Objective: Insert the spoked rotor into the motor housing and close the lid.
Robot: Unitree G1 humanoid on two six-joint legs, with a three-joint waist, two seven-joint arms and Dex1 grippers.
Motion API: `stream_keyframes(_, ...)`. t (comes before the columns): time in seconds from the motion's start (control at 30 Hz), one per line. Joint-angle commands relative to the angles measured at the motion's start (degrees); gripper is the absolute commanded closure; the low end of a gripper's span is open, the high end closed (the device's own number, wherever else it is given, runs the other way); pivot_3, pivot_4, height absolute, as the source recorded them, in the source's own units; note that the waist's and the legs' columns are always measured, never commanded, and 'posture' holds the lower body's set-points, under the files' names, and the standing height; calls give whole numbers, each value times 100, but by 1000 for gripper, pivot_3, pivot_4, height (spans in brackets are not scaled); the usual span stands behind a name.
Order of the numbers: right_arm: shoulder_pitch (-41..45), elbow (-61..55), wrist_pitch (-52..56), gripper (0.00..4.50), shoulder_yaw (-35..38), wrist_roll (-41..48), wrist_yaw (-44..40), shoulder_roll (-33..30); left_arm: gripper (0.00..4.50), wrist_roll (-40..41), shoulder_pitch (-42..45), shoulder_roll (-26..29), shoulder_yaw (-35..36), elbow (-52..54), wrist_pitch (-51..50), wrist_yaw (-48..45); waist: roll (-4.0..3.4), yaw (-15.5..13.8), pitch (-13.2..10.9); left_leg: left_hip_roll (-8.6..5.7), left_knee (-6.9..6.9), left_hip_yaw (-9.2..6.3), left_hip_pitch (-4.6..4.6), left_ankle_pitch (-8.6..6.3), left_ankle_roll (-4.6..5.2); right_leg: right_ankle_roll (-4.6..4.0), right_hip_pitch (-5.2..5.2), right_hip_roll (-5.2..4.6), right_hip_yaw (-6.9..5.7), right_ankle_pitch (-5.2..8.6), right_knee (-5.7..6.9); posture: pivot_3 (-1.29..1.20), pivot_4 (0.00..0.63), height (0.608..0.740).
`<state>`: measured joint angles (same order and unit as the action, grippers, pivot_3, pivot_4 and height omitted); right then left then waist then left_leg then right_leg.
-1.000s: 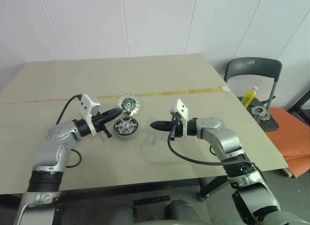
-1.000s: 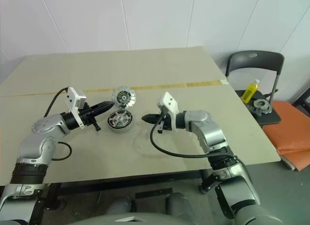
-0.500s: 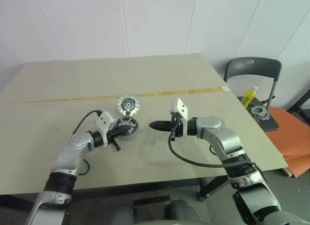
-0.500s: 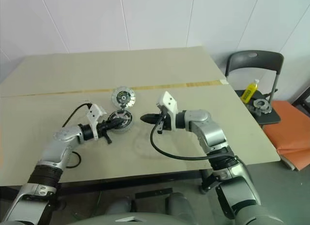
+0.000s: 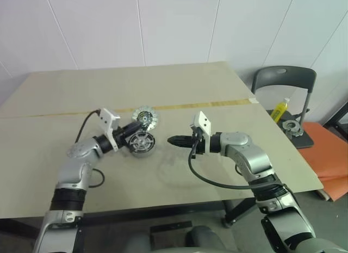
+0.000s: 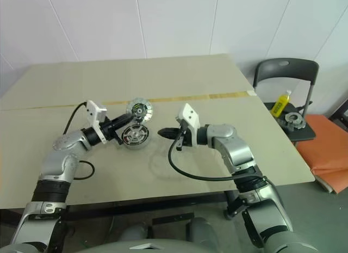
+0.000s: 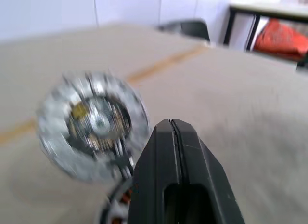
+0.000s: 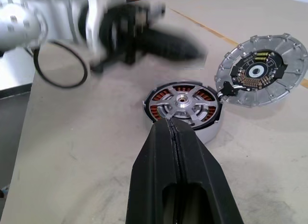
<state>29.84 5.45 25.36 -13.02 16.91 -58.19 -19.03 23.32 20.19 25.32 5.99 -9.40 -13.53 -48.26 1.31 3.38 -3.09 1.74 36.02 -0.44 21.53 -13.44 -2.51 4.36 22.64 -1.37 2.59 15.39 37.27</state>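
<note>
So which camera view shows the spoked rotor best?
The right wrist view: the spoked rotor sits sharp inside the motor housing, spokes visible. Both eye views show it small and far; the left wrist view shows just a blurred edge of the housing.

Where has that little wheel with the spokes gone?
The spoked rotor sits inside the motor housing on the table, between the two grippers, with the open lid tilted up beside it.

tan table (image 5: 179, 95) bears motor housing (image 5: 142, 142) (lid (image 5: 145, 117) propped open).
</note>
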Motion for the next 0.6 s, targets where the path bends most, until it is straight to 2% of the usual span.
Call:
stream_keyframes(0.03,125,-39,-132,4500,10,1,-1,38,4474,108,27,22,84,215,-54,7,0,-1,0,0,1,0,0,0,0,0,0,0,0,0,0,0,0,740)
stream_keyframes(0.3,153,8,-187,4500,-13,-34,-47,31,4474,199,-329,202,233,413,45,-179,0,20,0,1,2,0,-2,0,0,0,0,1,1,2,1,0,0,740)
stream_keyframes(0.6,404,413,-589,4500,-89,-254,-21,196,4474,28,-1318,578,675,688,714,-195,-3,56,-2,5,-1,3,-2,0,0,-4,3,-2,3,2,0,0,0,740)
